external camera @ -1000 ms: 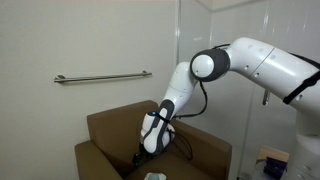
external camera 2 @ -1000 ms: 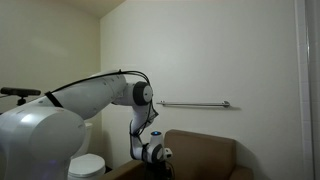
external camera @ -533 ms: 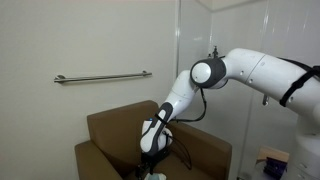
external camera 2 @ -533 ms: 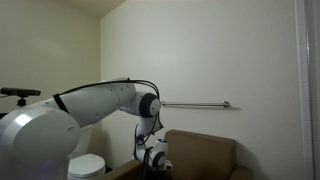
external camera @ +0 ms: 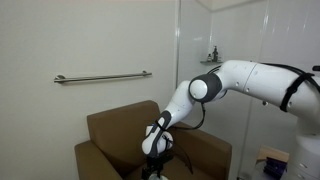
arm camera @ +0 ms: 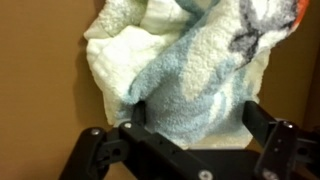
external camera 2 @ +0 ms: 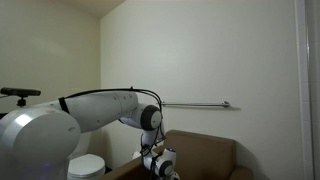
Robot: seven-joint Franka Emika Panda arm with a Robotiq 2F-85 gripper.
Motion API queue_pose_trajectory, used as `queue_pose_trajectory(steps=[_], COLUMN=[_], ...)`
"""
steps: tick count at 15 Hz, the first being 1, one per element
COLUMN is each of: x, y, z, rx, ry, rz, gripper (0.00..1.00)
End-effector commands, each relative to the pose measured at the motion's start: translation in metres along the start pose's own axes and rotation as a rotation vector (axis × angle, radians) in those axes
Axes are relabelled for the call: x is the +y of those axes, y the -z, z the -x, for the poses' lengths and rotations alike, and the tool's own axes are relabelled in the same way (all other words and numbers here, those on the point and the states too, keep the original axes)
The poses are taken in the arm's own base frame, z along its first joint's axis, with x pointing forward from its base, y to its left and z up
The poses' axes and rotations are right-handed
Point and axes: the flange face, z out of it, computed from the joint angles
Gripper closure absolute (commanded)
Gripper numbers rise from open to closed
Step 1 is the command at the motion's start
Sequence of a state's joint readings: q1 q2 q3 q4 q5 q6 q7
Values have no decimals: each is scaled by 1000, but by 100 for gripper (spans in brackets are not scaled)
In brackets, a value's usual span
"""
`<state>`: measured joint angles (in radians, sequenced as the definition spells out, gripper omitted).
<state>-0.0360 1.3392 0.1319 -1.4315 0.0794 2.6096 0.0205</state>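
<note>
Landmark for all positions: brown armchair (external camera: 108, 130), standing against the white wall; also seen in an exterior view (external camera 2: 210, 150).

Arm: white arm (external camera: 205, 88) bends down over the armchair from the side, wrist pointing at the seat. Gripper (external camera: 152, 168) sits low, just above the seat cushion, near the seat's front edge and between the two armrests. In an exterior view (external camera 2: 160, 170) it is cut by the lower frame edge, in front of the armchair's back.

Gripper state: in the wrist view the gripper (arm camera: 192, 112) has its jaws standing wide apart, not clamped. The cloth fills the gap between them and bulges past both black fingers (arm camera: 140, 112). No squeeze visible in the fabric; whether the pads actually touch it cannot be told.

Thing: terry cloth (arm camera: 190, 60), crumpled, lying on the armchair seat directly under the gripper. Pale cream part to one side, light blue fold in the middle, grey print and a small orange patch at the upper corner of the wrist view. Brown seat shows around it.

Surroundings: metal grab bar (external camera: 100, 77) mounted level on the wall above the armchair's back, well clear of it; same bar in an exterior view (external camera 2: 195, 104). White toilet (external camera 2: 88, 165) beside the armchair.
</note>
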Motion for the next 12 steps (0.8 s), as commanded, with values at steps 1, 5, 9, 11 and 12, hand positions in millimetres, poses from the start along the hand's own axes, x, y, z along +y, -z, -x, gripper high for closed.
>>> queue_pose_trajectory(steps=[1, 5, 9, 11, 12], x=[-23, -43, -42, -41, -42], y=[-22, -53, -60, -63, -63], z=[-11, -8, 11, 12, 11], rx=[-78, -190, -193, -167, -154], ry=[17, 102, 70, 62, 60], rz=[26, -14, 22, 49, 64], gripper=[0, 26, 53, 65, 70])
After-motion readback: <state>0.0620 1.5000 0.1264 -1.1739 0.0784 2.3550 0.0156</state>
